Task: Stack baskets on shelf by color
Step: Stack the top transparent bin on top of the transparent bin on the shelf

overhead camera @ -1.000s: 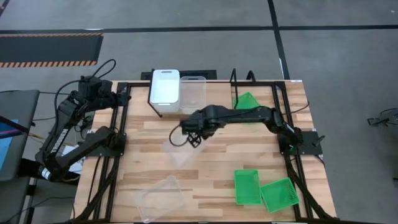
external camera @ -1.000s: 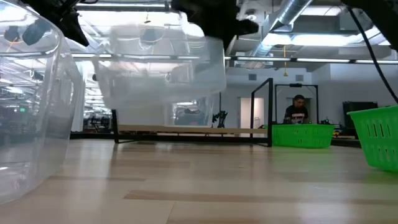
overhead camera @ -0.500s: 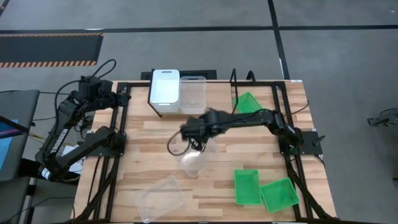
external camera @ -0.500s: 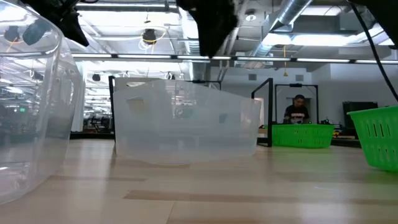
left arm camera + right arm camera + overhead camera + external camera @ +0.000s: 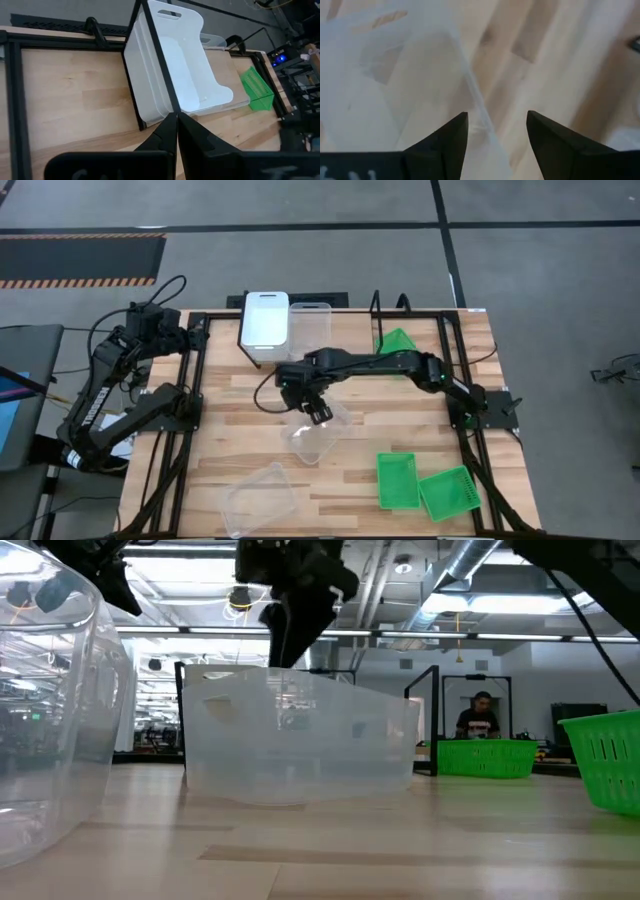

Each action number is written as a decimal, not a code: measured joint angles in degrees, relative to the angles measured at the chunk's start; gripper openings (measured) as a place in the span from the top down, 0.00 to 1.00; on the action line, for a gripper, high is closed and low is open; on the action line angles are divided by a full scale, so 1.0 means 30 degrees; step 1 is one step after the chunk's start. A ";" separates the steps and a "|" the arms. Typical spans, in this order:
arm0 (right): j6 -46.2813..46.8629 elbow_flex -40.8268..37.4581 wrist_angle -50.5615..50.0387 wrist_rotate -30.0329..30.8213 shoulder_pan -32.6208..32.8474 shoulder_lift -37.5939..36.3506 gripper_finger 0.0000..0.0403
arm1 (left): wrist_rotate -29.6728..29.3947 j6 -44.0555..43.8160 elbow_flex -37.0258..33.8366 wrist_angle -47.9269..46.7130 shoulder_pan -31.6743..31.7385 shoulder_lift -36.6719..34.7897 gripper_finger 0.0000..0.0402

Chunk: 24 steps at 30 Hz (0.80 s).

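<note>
Baskets, as we count them in the high view: one white basket [image 5: 266,319] on the shelf [image 5: 243,332] at the table's far edge, a clear basket on the shelf [image 5: 310,330] just beside it, a clear basket at mid-table [image 5: 317,436], a second loose clear basket [image 5: 257,498] near the front edge, and three green ones. That makes one white, three clear, three green. Of the green, we see one tilted at the far right of the shelf area [image 5: 398,346], and two on the table's front right, the flat green basket [image 5: 397,479] and the angled green basket [image 5: 446,492], lying just beside each other.

We note the mid-table clear basket resting on the wooden table [image 5: 225,412]; in the low view it sits flat on the boards [image 5: 300,748], with the other loose clear one looming large at the near left [image 5: 50,720].

Right gripper [image 5: 317,412] hangs just above the far rim of the mid-table clear basket, fingers spread wide. In its wrist view the two fingers [image 5: 445,142] straddle the basket's clear wall [image 5: 475,107] without pinching it; we read it as released, holding nothing.

Left gripper [image 5: 174,131] is clenched, fingertips together, empty, parked at the table's far left corner and looking toward the white basket [image 5: 175,65] on the shelf.

We also see a person [image 5: 478,716] far off in the room behind the table.
</note>
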 joint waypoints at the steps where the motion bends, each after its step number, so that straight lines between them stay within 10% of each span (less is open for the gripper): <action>1: -0.0307 0.0000 -0.0015 -0.0074 0.0065 0.0280 0.44 | -0.0097 -0.0020 0.0000 -0.0007 -0.0007 0.0000 1.00; 14: 0.0005 -0.0007 -0.0078 -0.0973 -0.0267 0.3497 0.49 | -0.0298 -0.0154 -0.0006 -0.0386 0.0000 0.0000 1.00; 20: 0.1343 -0.0007 -0.0757 -0.0989 -0.0482 0.3747 0.90 | -0.0298 -0.0175 -0.0007 -0.0376 0.0000 0.0000 1.00; 24: 0.3793 -0.0007 -0.1029 -0.1022 -0.0721 0.3407 0.98 | -0.0306 -0.0125 0.0000 -0.0365 0.0000 0.0000 1.00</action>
